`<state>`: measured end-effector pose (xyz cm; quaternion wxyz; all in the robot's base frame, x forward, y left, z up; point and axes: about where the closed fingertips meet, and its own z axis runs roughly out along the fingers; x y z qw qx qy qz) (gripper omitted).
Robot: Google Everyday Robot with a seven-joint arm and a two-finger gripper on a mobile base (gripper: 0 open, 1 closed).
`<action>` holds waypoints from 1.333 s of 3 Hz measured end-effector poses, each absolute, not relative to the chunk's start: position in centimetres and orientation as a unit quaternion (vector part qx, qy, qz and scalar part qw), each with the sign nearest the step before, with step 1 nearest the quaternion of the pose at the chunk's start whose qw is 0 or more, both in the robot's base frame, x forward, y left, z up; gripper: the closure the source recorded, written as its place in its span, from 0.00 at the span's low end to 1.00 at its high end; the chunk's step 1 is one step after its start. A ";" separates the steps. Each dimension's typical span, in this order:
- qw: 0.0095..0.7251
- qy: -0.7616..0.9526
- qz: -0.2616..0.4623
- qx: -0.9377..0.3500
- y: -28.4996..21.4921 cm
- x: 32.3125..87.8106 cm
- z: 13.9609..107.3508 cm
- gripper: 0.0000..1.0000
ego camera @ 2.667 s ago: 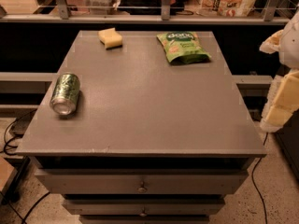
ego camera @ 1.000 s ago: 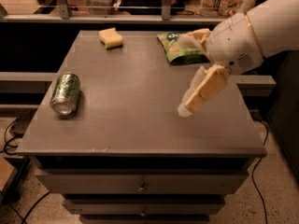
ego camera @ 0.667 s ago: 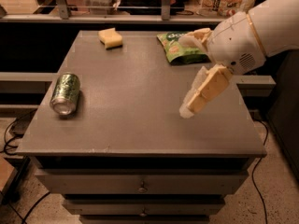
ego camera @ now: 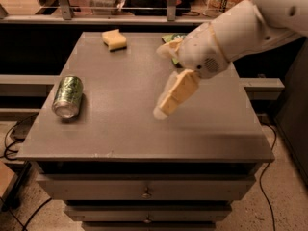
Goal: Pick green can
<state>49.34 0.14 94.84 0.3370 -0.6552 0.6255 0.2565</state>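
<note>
The green can (ego camera: 68,96) lies on its side near the left edge of the grey table (ego camera: 120,124), its silver end facing the front. My gripper (ego camera: 160,83) hangs over the middle of the table, well to the right of the can and apart from it. Its pale fingers (ego camera: 176,93) are spread open and hold nothing. The white arm (ego camera: 240,28) comes in from the upper right.
A yellow sponge (ego camera: 114,39) lies at the back of the table. A flat green snack bag (ego camera: 169,37) at the back right is mostly hidden behind my gripper. Drawers (ego camera: 144,189) are below the table front. A railing and shelves stand behind.
The arm swung in from the right side over the table and has since moved further left, toward the table's middle. The can, sponge and bag have not moved.
</note>
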 end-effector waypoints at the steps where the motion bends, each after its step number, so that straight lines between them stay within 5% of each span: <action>1: 0.323 0.612 0.284 -0.664 4.4 50.8 93.2 0.00; 4: 0.359 0.566 0.363 -0.647 18.6 55.0 89.6 0.00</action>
